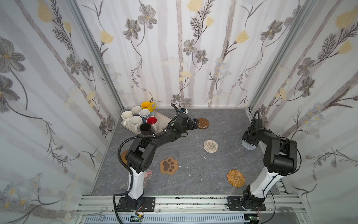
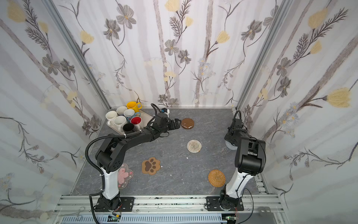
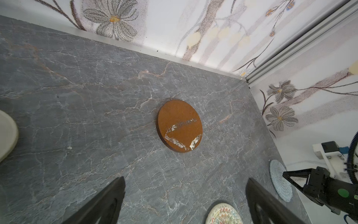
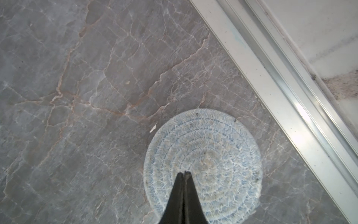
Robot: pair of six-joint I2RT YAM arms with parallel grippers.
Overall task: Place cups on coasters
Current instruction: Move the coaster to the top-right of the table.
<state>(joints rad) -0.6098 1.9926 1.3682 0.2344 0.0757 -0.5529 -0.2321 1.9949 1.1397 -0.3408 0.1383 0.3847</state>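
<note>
Grey stone table [image 1: 193, 184] — the cups [image 1: 135, 121] crowd a tray [image 1: 163, 117] in the far corner. They look hard, heavy, breakable: grab a rim or handle. Left gripper [image 3: 185, 181] spread wide, right gripper [image 4: 184, 172] pressed together, empty, above a grey coaster [image 4: 203, 155]

Both arms are showing the same build: a white lower link over a flat black base plate [image 1: 135, 201], then boxy matte-black joints. The left arm [image 1: 147, 147] is wearing a ribbed black hose [image 1: 141, 136] along its 9 o'clock side, cinched by white zip ties [image 1: 153, 135]. The right arm [image 1: 279, 153] is carrying a thin black cable loop [image 1: 256, 111]. Each wrist is bearing a white bracket [image 3: 327, 155] with a blue plug. The right claw [image 4: 184, 172] is showing slim black wedge fingers; a green dot [image 3: 343, 193] is marking its housing.
</note>
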